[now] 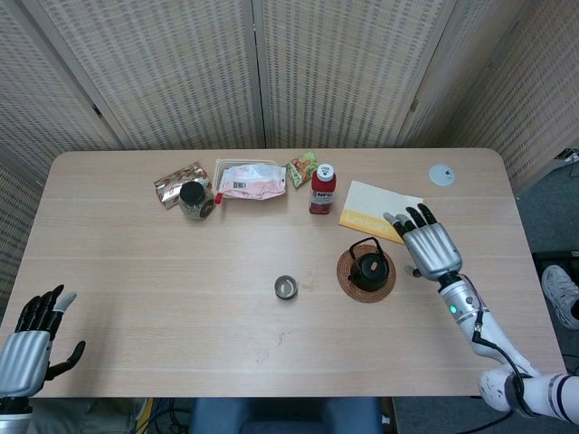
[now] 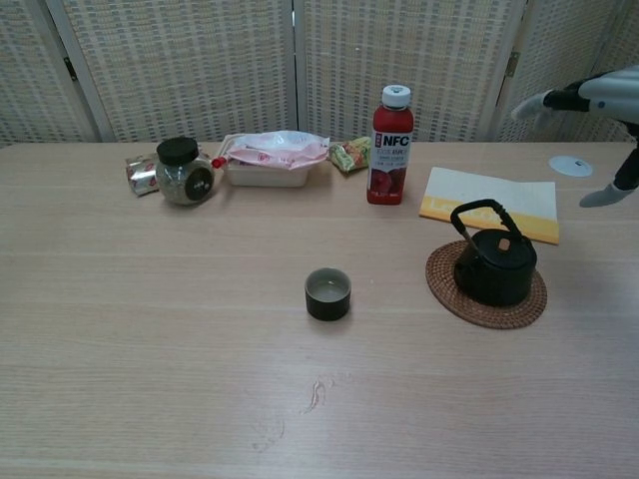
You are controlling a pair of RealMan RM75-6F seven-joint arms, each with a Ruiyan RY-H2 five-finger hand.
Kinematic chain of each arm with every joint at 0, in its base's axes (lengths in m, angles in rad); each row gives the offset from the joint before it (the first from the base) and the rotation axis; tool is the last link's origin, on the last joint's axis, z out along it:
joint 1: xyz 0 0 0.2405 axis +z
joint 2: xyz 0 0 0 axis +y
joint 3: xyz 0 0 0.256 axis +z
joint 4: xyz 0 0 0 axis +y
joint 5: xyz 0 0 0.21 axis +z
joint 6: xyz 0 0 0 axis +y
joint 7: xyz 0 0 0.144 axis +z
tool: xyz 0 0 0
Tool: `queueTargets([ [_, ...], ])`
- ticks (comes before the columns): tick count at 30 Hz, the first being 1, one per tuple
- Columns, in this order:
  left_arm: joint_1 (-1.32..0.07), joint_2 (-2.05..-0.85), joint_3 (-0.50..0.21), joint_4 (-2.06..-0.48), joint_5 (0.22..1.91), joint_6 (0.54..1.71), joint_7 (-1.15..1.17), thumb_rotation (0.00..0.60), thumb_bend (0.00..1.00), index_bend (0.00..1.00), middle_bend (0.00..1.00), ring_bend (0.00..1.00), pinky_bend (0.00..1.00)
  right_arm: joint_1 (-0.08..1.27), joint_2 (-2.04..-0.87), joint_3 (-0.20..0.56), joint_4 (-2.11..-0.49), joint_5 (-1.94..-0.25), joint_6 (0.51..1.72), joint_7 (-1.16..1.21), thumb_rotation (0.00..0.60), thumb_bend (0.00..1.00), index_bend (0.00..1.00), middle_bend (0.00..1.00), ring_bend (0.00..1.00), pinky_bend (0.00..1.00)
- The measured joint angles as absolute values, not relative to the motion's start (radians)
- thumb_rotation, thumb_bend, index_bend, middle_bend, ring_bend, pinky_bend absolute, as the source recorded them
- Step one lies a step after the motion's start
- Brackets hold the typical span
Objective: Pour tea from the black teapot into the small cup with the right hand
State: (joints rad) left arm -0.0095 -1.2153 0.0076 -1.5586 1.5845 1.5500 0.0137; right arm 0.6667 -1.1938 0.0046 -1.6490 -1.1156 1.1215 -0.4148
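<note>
Black teapot point(image 1: 368, 268) upright on woven mat point(image 1: 346, 274), handle up; cup point(image 1: 286, 287) well left on tabletop point(image 1: 136, 262). We note right hand point(image 1: 430, 249) beside teapot, fingers point(image 1: 414, 217) spread, empty; left hand point(image 1: 27, 342) far from it, also open and empty.

Both hands have silver-grey backs and black fingers with pale tips. The right hand point(image 1: 431, 249) joins a white forearm bearing a small green light; the left hand point(image 1: 29, 342) matches.

Matt black teapot point(image 2: 497, 266) on woven mat point(image 2: 444, 282), wood-grain table point(image 2: 150, 329)
</note>
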Motion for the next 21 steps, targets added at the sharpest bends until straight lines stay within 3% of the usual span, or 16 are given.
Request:
queueTargets([
  [12,-0.048,-1.228,-0.014,-1.554,1.576,1.516,0.023,0.600,0.33,0.10,0.00,0.00,0.00,0.386,-1.158,-0.060,-1.670,-1.285,1.444,-0.298,0.600,0.00,0.12,0.20,0.08,0.07],
  [21,-0.058,-1.230,-0.020,-1.569,1.569,1.512,0.047,0.600,0.33,0.10,0.00,0.00,0.00,0.226,-1.147,-0.087,-1.649,-1.353,1.580,-0.219,0.600,0.00,0.12,0.20,0.08,0.07],
])
